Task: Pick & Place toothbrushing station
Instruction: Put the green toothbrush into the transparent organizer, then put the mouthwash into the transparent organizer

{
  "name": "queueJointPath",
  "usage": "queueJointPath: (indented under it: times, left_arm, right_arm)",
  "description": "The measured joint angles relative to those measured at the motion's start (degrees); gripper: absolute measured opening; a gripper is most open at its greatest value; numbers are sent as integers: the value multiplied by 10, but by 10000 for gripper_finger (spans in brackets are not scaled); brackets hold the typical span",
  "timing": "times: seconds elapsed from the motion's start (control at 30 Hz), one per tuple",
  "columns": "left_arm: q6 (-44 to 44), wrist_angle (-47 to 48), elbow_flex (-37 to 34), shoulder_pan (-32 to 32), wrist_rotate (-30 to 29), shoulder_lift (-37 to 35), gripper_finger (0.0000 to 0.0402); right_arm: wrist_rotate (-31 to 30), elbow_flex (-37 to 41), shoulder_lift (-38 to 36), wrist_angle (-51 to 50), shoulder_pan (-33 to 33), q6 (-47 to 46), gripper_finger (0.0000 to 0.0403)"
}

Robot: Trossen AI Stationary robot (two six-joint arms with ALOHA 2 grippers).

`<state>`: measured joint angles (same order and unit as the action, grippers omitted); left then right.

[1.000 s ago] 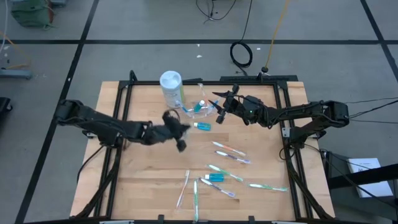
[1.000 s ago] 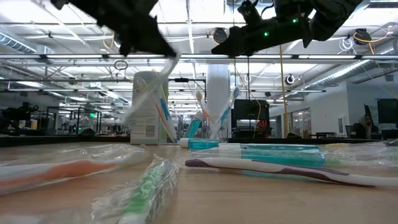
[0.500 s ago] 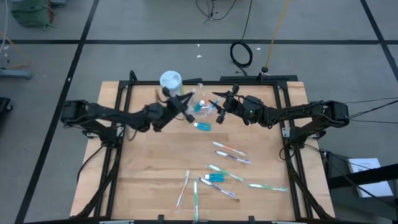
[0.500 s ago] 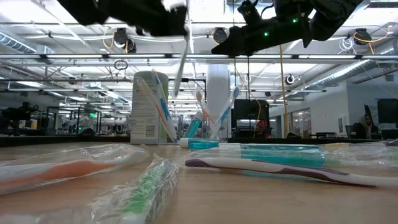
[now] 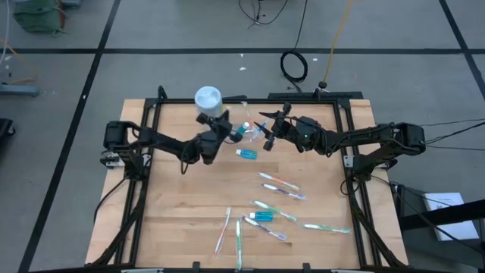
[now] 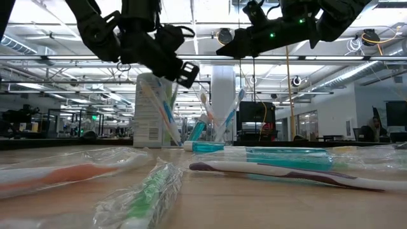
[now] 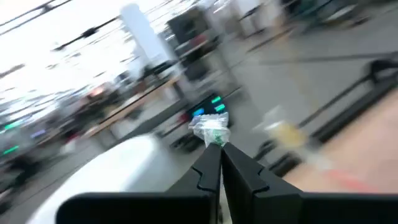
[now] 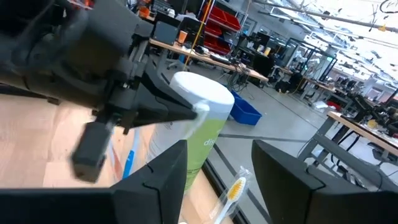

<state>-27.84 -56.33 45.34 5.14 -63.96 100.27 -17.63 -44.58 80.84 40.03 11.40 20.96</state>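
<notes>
You're in an open lab or workshop: long workbenches [image 8: 205, 53], red storage racks [image 8: 217, 22], ceiling strip lights [image 6: 203, 9].

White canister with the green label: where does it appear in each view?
High view: white canister at the table's far edge, left of centre.
Low view: left of centre.
Right wrist view: centre.
Left wrist view: too blurred to tell.
Shared landmark: the left tool, shut on a wrapped toothbrush, close beside it.

Pale wood table [image 5: 174, 220]; crinkly clear-wrapped toothbrushes [image 5: 279, 181].
</notes>
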Motion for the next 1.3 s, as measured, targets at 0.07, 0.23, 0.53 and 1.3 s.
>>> queueJointPath:
  times: [0.07,0.23,0.53,1.3]
  left_arm:
    - [8,9,0,-7,-38,-2,16]
    - [5,16,0,-26,-56,-11,25]
    - [62,131,0,-19,-56,-13,73]
    - [-207,139,13,-70,-262,-149,175]
  right_arm:
    - [0,0,0,0,0,1,171]
    - [0,0,0,0,0,0,171]
    - [0,0,0,0,0,-6,171]
    - [-1,0,0,-1,-3,-18,171]
